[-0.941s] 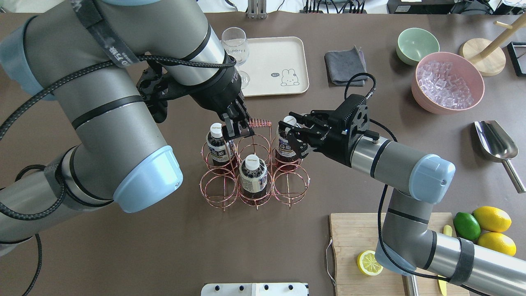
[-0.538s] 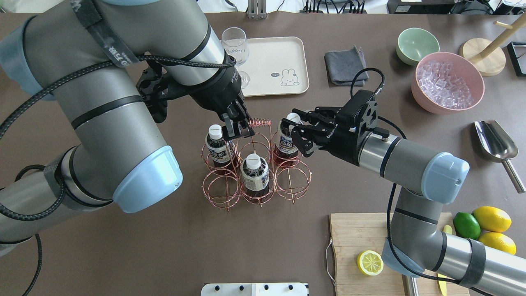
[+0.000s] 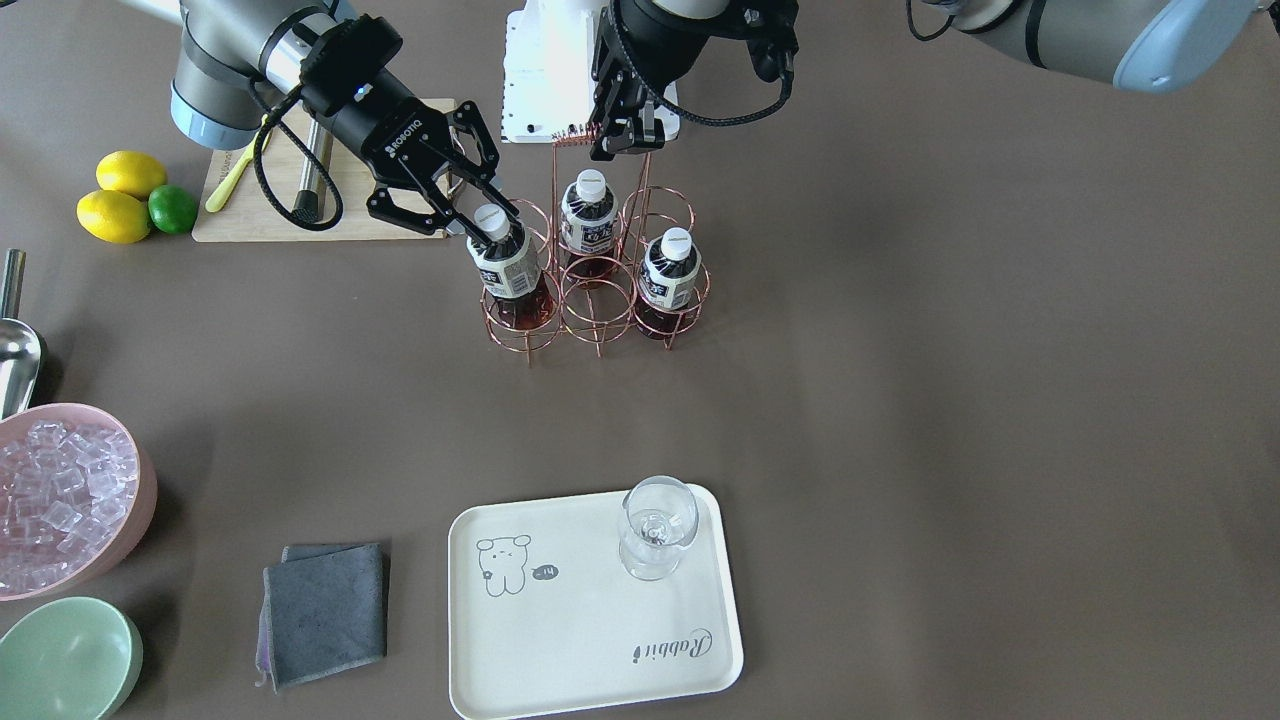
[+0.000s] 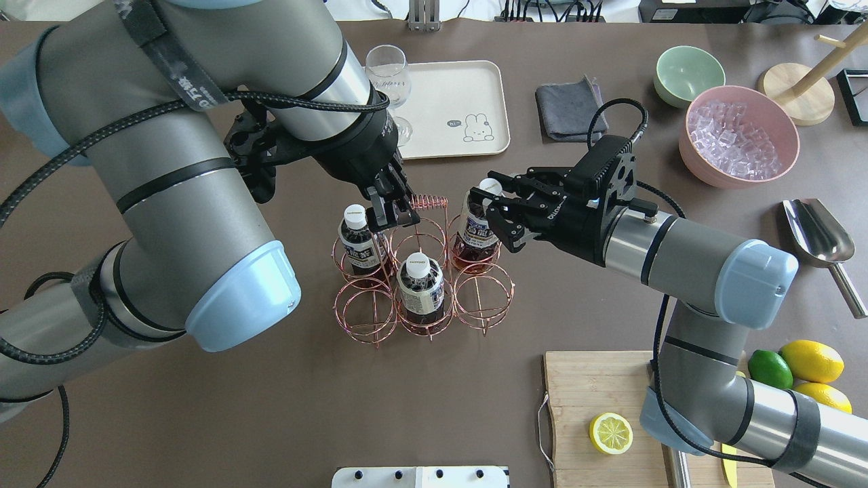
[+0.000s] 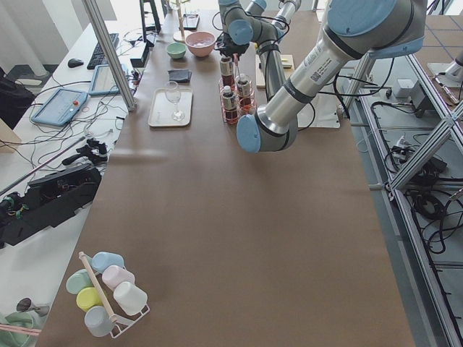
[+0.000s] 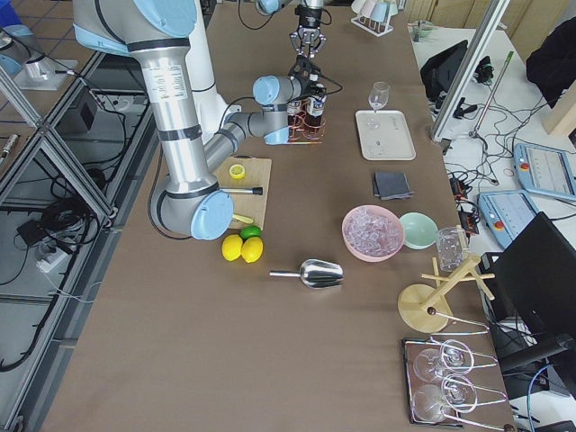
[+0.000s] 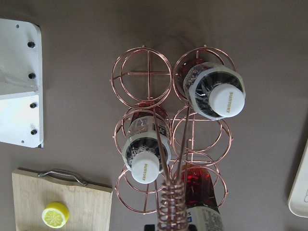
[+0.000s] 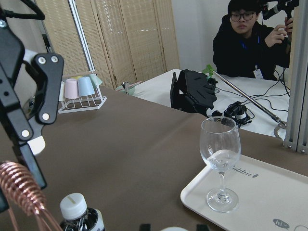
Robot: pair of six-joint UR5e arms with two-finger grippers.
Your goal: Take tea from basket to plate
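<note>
Tea bottle point(image 4: 475, 234) clamped in the wire basket point(image 4: 393, 305)
Its neck is held by the right gripper point(image 4: 485, 210), the base tilted inside a corner ring; the coiled handle point(image 4: 430, 202) is pinched by the left gripper point(image 4: 393, 211). The cream tray point(image 4: 454, 102) lies well apart.

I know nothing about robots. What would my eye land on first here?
Mid-table, two big grey arms meet over a copper wire basket holding three tea bottles. The right arm has its jaws around the far right bottle, while the left arm pinches the basket's coiled handle. Beyond them a wine glass stands on a cream tray.
</note>
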